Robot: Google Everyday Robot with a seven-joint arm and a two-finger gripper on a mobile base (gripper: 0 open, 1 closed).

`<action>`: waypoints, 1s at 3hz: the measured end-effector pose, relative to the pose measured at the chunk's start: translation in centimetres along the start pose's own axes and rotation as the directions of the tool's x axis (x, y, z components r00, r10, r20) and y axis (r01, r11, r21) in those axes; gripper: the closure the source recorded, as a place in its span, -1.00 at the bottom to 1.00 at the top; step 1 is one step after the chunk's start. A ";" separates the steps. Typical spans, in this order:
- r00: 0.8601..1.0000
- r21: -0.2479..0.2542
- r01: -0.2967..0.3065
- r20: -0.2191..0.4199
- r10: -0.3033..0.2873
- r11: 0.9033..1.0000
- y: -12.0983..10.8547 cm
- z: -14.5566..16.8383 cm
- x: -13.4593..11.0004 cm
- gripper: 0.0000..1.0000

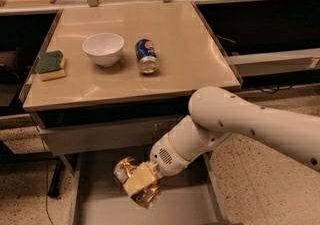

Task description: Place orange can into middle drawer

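Note:
The orange can (124,169), shiny orange-gold and dented, is in my gripper (138,187), which is shut on it, a pale pad across its side. The white arm reaches down from the right and holds the can low over the open middle drawer (100,210), a wide shallow grey drawer with a flat floor below the table. The can hangs over the drawer's middle-left part, slightly tilted. I cannot tell whether it touches the floor.
On the beige table top (190,64) a blue soda can (146,56) lies on its side beside a white bowl (103,48). A green-yellow sponge (50,65) sits at the left edge. A closed grey drawer front (100,138) is above the open drawer.

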State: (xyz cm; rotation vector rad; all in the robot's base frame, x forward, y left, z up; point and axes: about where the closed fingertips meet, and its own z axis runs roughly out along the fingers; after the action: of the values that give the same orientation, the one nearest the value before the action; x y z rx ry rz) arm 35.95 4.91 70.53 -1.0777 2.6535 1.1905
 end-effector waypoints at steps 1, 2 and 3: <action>1.000 0.000 0.000 0.000 0.000 1.000 0.0 0.0 0.0 1.00; 0.999 -0.034 -0.030 0.034 0.031 0.999 -1.4 2.3 0.0 1.00; 0.989 -0.045 -0.105 0.098 0.109 0.993 -5.4 5.1 0.3 1.00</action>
State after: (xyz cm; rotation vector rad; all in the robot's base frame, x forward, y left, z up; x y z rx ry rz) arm 37.82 5.66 63.35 -0.8655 2.6510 1.2847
